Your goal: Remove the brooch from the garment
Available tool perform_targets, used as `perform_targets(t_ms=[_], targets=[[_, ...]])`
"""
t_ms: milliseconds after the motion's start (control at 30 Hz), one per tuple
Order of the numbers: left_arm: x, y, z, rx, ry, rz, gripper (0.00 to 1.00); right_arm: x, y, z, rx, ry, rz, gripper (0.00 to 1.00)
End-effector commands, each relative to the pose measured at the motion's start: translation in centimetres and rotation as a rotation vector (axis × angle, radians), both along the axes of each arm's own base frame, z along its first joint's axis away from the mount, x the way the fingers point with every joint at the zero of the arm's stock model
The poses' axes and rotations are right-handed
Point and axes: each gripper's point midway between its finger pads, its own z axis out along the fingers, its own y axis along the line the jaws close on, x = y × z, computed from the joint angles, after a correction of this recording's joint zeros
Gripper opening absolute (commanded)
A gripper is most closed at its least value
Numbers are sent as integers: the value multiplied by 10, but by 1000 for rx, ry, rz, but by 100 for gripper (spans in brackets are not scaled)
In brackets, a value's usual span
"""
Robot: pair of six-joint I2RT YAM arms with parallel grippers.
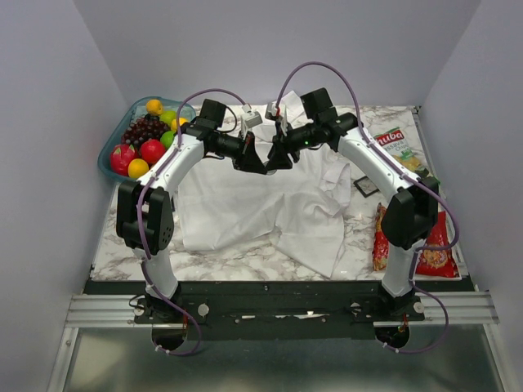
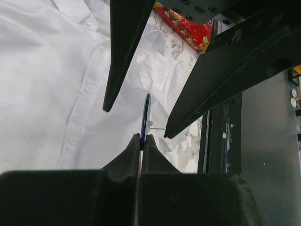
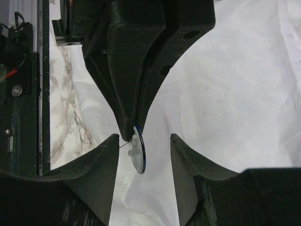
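The brooch [image 2: 146, 113], a thin dark-blue disc with a clear back and a fine pin, is seen edge-on in the left wrist view. My left gripper [image 2: 141, 137] is shut on its lower rim. The right wrist view has the brooch [image 3: 139, 153] hanging from the left gripper's fingertips [image 3: 128, 129], between the spread fingers of my right gripper [image 3: 144, 141], which is open. The pin points at one right finger [image 3: 106, 155]. The garment [image 1: 245, 204], a white shirt, lies spread on the table below both grippers [image 1: 265, 162]. From above the brooch shows as a small pale disc at the gripper tips.
A bowl of fruit [image 1: 143, 135] stands at the back left. Snack bags [image 1: 437, 245] and a chips bag [image 1: 400, 147] lie along the right side, with a small black square frame [image 1: 365, 188] beside the shirt. Walls close in the table on three sides.
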Motion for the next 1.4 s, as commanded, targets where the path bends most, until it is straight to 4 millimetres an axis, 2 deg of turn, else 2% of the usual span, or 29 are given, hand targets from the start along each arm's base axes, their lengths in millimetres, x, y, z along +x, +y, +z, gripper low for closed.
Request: perform_targets(t_ms=[0,200,333,700,1000,1367], targets=[[-3,-2,11,-38,-7,-20,0,0,2,-11,-34,14,-11,55],[-2,-2,10,-39,-4,-19,0,2,3,-16,-56,6,-18,52],[-1,-1,11,-43,-3,-18,0,3,1,-20,-74,1,-21,44],[1,-1,8,-45,6,-20,0,11,-1,-21,-103,-31,-26,36],[1,1,8,-51,11,-35,0,15,-1,-23,-113,-39,-19,24],[-1,-5,25,-136,53,-76,0,7,3,-30,-97,3,17,19]])
